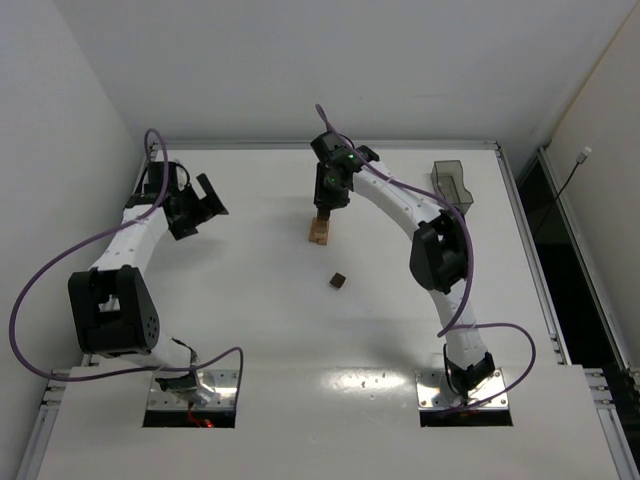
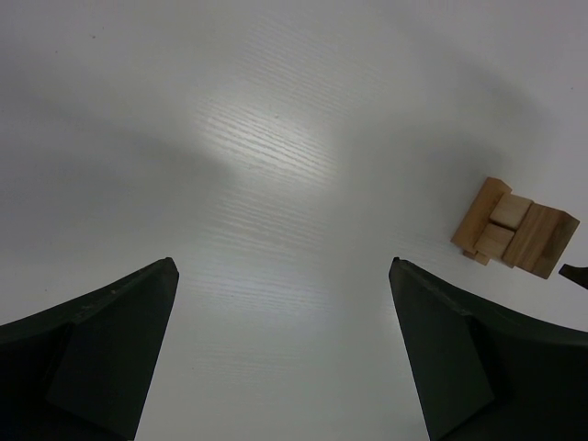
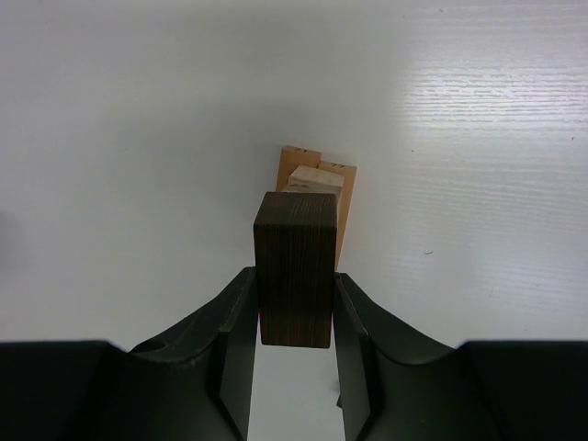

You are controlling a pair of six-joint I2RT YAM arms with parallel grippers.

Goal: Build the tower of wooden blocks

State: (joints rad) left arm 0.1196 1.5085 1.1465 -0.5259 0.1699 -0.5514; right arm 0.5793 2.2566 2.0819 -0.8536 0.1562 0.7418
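Wood block tower (image 3: 318, 180) beneath dark block (image 3: 294, 266)

Soft, even overhead light, no hard shadows. Ahead of the left claw (image 2: 283, 264) a bright glare patch spreads across the white counter (image 2: 266, 138) — its grain shows crisply there, while the claw's own fingers (image 2: 92, 349) are dark and blurred. At the right claw (image 3: 294, 274) the dark block (image 3: 294, 266) is in sharp focus; beyond it the counter gleams to the right — dimmer to the left.
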